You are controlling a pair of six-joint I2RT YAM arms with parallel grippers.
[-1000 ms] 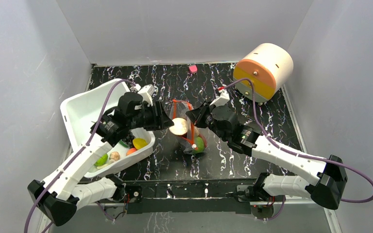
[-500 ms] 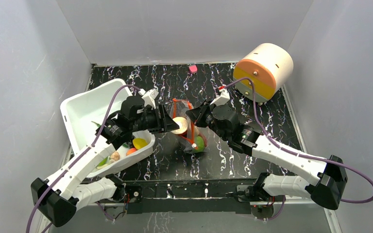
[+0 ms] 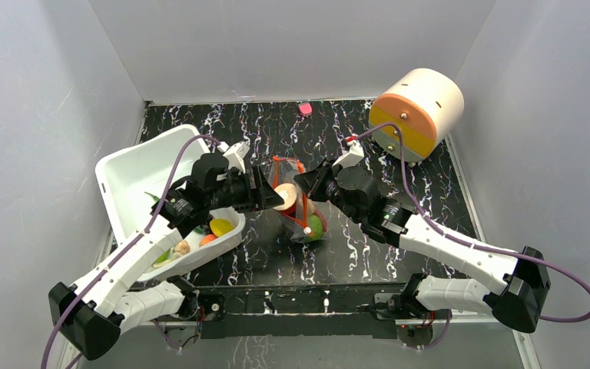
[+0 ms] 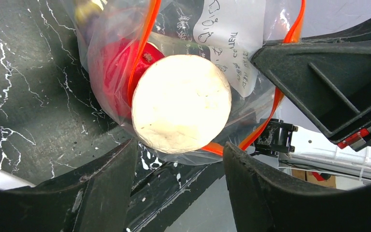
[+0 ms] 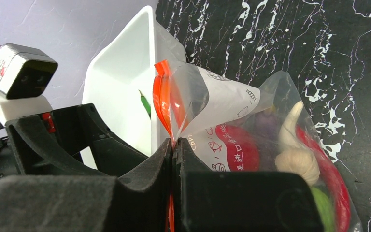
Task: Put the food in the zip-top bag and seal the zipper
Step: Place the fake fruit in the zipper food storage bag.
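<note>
Gripping the zipper (image 5: 160, 96) between fully closed fingers, the right gripper (image 5: 173, 145) holds up the zip-top bag (image 5: 280, 92). Just past its tips, inside the bag, lie one pale bulb (image 5: 294, 162), one red chili (image 5: 329, 169) and one green fruit (image 5: 326, 212). The left gripper (image 4: 179, 145), jaws spread and clasping nothing, faces one pale round item (image 4: 181, 108) lodged in the bag's mouth straight ahead.

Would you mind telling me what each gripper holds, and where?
Right gripper pinches the clear plastic zip-top bag by its orange-red zipper strip; left gripper holds nothing.
</note>
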